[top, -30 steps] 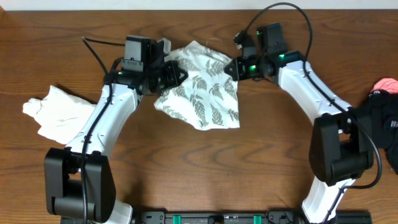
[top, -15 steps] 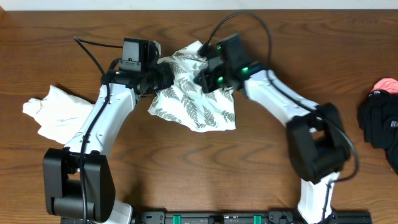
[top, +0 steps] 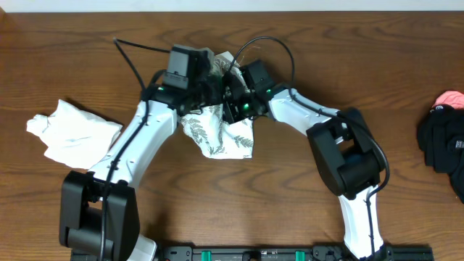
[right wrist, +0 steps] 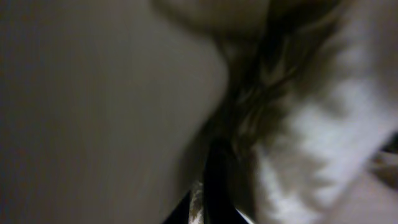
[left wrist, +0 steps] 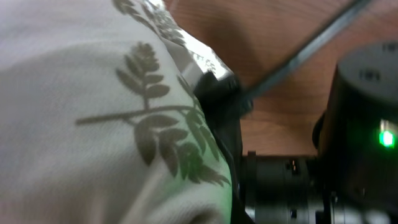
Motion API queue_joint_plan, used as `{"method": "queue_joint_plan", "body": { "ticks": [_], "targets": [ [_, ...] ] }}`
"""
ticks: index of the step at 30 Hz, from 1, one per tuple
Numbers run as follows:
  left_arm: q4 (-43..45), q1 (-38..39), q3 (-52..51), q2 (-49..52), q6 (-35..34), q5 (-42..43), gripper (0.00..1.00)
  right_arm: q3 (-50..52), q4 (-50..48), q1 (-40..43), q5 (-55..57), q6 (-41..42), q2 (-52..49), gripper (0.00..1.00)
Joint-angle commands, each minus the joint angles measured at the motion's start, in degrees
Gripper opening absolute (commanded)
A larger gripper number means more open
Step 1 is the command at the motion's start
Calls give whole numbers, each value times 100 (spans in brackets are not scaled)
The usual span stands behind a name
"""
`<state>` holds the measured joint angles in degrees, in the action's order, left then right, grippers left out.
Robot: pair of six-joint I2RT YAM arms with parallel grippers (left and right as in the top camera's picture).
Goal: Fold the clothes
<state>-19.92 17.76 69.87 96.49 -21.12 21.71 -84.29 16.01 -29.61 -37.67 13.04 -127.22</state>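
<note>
Overhead, left gripper (top: 209,87) and right gripper (top: 228,93) apparently pinch fern-print garment (top: 217,138).

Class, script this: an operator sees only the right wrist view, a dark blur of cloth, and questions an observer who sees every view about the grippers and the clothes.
Operator: Where is my right gripper?
Observer: The right gripper sits close against the left gripper, both over the middle of the fern-print garment.
Operator: Is the print sharp anywhere?
Observer: In the left wrist view, grey-green fern leaves on cream cloth.
Operator: Other clothes?
Observer: A white garment lies toward the table's left, a black garment at its right edge.
</note>
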Motion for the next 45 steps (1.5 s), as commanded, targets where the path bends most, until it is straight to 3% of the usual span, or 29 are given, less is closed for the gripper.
{"method": "queue_joint_plan", "body": {
  "ticks": [1, 7, 11, 16, 28, 34, 38, 42, 45],
  "targets": [
    [24, 243, 68, 111, 55, -15, 6, -7, 90, 232, -273, 28, 433, 12],
    [28, 422, 50, 409, 52, -37, 6, -7, 1097, 992, 728, 155, 1469, 10],
    [68, 568, 50, 636, 52, -37, 6, -7, 1150, 1307, 761, -37, 1788, 10],
    [146, 732, 50, 811, 52, -42, 6, -7, 1311, 1276, 752, -116, 1596, 7],
    [116, 1069, 48, 1202, 50, -140, 6, -7, 450, 1128, 142, -177, 1196, 5],
    [140, 1176, 50, 1217, 50, -142, 13, -7, 356, 1071, -590, -330, 1191, 6],
    [111, 1174, 50, 1180, 50, -131, 13, 0, 474, 925, -184, -348, 1176, 6],
    [74, 1174, 52, 929, 50, -127, 15, 4, 807, 782, 986, -352, 1128, 4],
    [68, 1174, 52, 588, 55, -155, 17, 4, 920, 776, 1110, -435, 957, 3]
  ]
}}
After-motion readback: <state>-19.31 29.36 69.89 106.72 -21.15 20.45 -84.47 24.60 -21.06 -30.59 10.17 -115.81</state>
